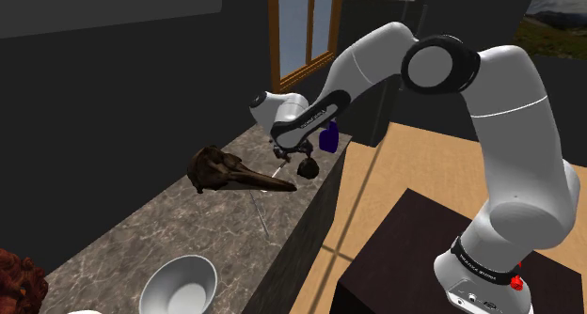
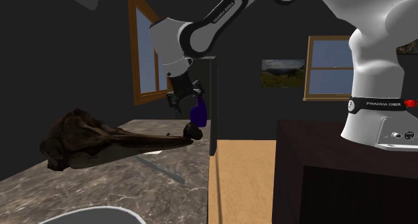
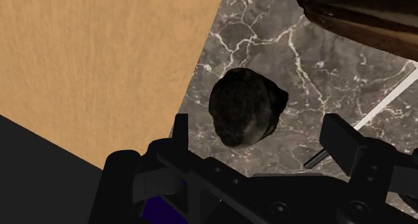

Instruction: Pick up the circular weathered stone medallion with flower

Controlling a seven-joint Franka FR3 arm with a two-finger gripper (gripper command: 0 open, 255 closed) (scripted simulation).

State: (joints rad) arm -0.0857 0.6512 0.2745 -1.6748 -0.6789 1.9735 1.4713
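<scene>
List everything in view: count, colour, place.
rough round medallion: 1, near-black, counter edge, under the gripper
long-snouted skull: 1, dark brown, beside the medallion
small bottle: 1, deep blue, counter's far end
thin rod: 1, grey, by the skull
round bowl: 1, grey, counter's near end
lumpy object: 1, reddish brown, shoulder view's lower left
veined marble counter: 1, grey-brown
gripper: 1, black, open
arm: 1, white, dark joints

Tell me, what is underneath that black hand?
A dark, lumpy round medallion lies on the marbled counter right below the open hand, near the counter's edge and untouched. The medallion hides the counter beneath it, and no flower carving can be made out on it.
</scene>
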